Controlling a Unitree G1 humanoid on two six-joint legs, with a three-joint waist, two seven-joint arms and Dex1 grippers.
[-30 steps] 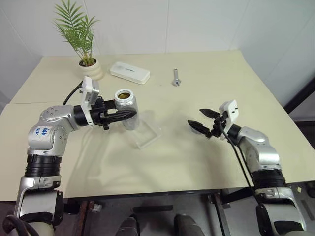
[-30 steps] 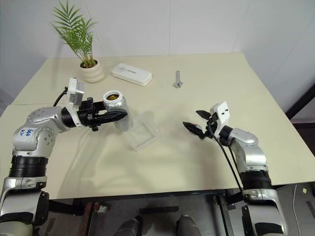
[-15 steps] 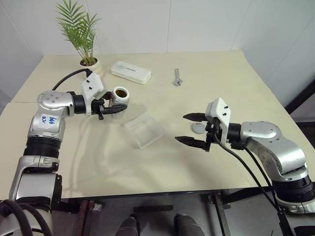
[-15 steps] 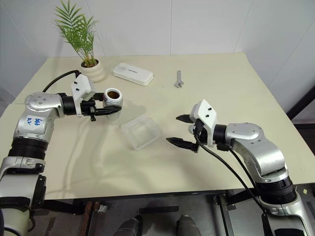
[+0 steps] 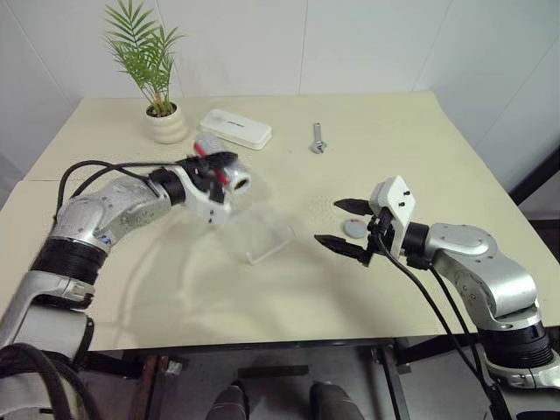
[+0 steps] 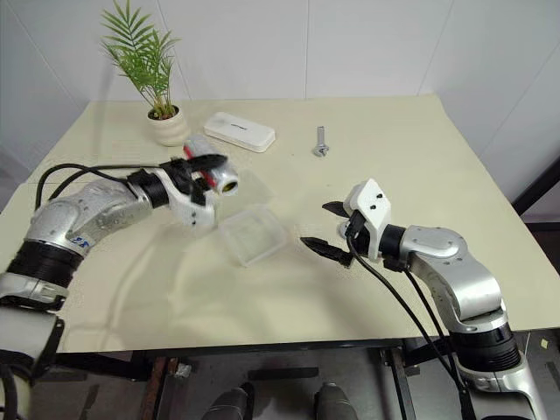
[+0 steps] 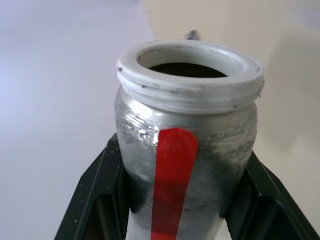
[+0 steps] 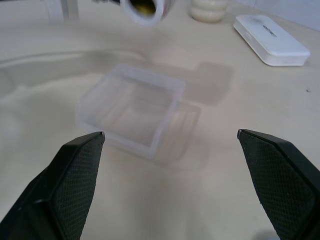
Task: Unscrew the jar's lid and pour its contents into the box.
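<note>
Your lid (image 5: pixel 354 228) is off and lying on the table (image 5: pixel 420 149). The jar (image 6: pixel 215 173), tipped on its side, hangs at ten o'clock from the box (image 6: pixel 252 234), which looks empty, so the pour remains. Left gripper (image 5: pixel 214 166) clamps the jar; right gripper (image 6: pixel 327 228) gapes wide, holding nothing.

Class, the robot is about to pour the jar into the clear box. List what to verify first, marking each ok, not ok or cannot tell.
1. Lid off the jar: ok, it lies on the table.
2. Left gripper shut on the jar: ok.
3. Jar tipped on its side, mouth toward the box: ok.
4. Mouth directly above the box: cannot tell.
5. Right gripper open, apart from the box: ok.
6. Contents present in the jar: ok.
</note>
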